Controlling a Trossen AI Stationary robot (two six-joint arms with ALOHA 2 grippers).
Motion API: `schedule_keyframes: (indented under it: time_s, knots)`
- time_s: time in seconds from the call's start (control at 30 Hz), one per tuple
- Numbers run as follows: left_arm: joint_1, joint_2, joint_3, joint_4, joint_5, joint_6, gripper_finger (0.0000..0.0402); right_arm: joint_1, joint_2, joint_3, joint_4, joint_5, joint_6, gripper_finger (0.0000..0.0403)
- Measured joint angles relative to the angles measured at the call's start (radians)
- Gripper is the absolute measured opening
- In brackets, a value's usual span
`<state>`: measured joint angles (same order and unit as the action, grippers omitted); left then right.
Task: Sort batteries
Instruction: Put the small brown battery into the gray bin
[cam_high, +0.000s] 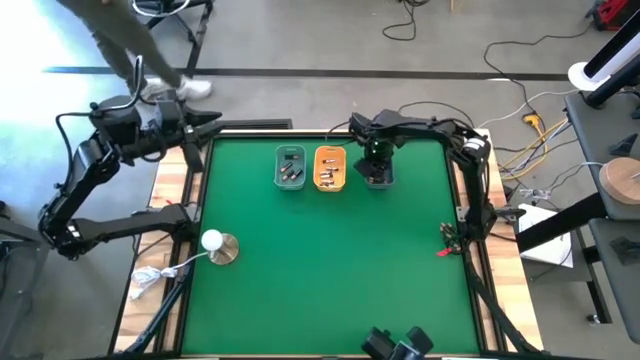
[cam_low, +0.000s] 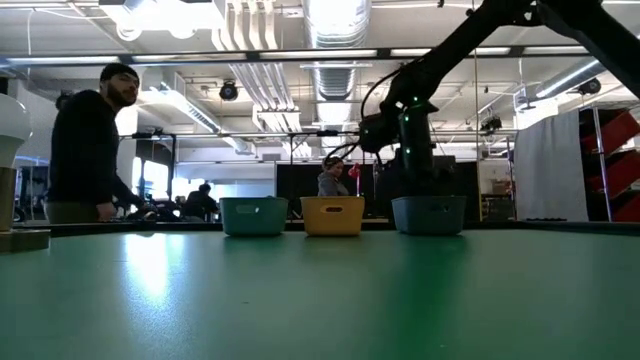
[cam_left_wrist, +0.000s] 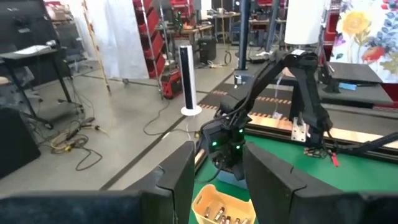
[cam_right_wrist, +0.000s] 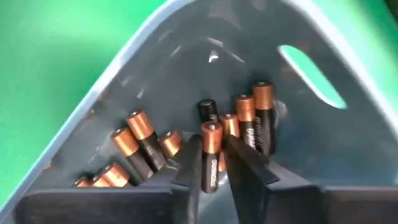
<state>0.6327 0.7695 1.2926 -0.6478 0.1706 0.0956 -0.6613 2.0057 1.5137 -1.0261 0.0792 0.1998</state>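
From above my right end effector (cam_high: 377, 168) just covers the blue tray (cam_high: 377, 178); my wrist shows it pinching a battery (cam_right_wrist: 209, 155).

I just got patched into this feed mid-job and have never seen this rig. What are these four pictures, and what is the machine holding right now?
Two dark robot arms work at a green table. One picture looks straight down from above, one looks level across the tabletop, and the other two come from a camera on each arm's wrist.

Three small trays stand in a row at the far edge: a teal tray, an orange tray and a grey-blue tray. A white ball on a round base sits near the left edge.

The right gripper is down inside the grey-blue tray, with one battery between its fingers among other batteries. The left gripper waits open off the table's left corner, holding nothing.
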Motion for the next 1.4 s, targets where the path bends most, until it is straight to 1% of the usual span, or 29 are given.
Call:
schedule_keyframes:
  time_s: [0.2,0.37,0.43,0.57,0.67,0.7,0.77,0.83,0.9,1.03,1.13,1.3,1.4]
  knots:
    - [0.000,-0.021,0.000,0.026,-0.004,-0.003,0.0117,0.002,-0.095,0.000,-0.013,0.000,0.016,0.0123]
    - [0.000,-0.031,0.000,0.063,-0.004,-0.006,0.0117,0.016,-0.228,-0.002,-0.046,0.001,0.049,0.0160]
    - [0.000,-0.039,0.000,0.092,0.025,-0.009,0.0117,0.034,-0.289,-0.020,-0.057,0.003,0.088,0.0170]
    - [0.000,-0.073,0.000,0.208,0.146,-0.009,0.0117,0.098,-0.409,-0.103,-0.109,-0.009,0.238,0.0182]
    - [0.000,-0.092,0.001,0.325,0.237,0.005,0.0117,0.166,-0.488,-0.211,-0.150,-0.014,0.375,0.0184]
    - [0.000,-0.095,0.001,0.359,0.264,0.012,0.0117,0.189,-0.510,-0.253,-0.156,-0.036,0.417,0.0183]
    - [0.000,-0.096,0.001,0.395,0.296,0.030,0.0117,0.235,-0.555,-0.348,-0.154,-0.115,0.504,0.0179]
    - [0.000,-0.094,0.001,0.408,0.303,0.041,0.0117,0.283,-0.593,-0.443,-0.155,-0.197,0.579,0.0175]
    - [0.000,-0.089,0.001,0.405,0.303,0.042,0.0117,0.337,-0.630,-0.531,-0.155,-0.244,0.652,0.0171]
    - [0.000,-0.070,0.001,0.371,0.303,0.042,0.0117,0.436,-0.686,-0.674,-0.157,-0.251,0.808,0.0164]
    - [0.000,-0.053,0.000,0.359,0.303,0.042,0.0117,0.485,-0.698,-0.744,-0.156,-0.243,0.888,0.0157]
    - [0.000,-0.022,0.000,0.364,0.301,0.054,0.0117,0.544,-0.697,-0.807,-0.152,-0.235,1.014,0.0148]
    - [0.000,-0.006,0.001,0.364,0.286,0.055,0.0117,0.588,-0.696,-0.823,-0.128,-0.197,1.166,0.0147]
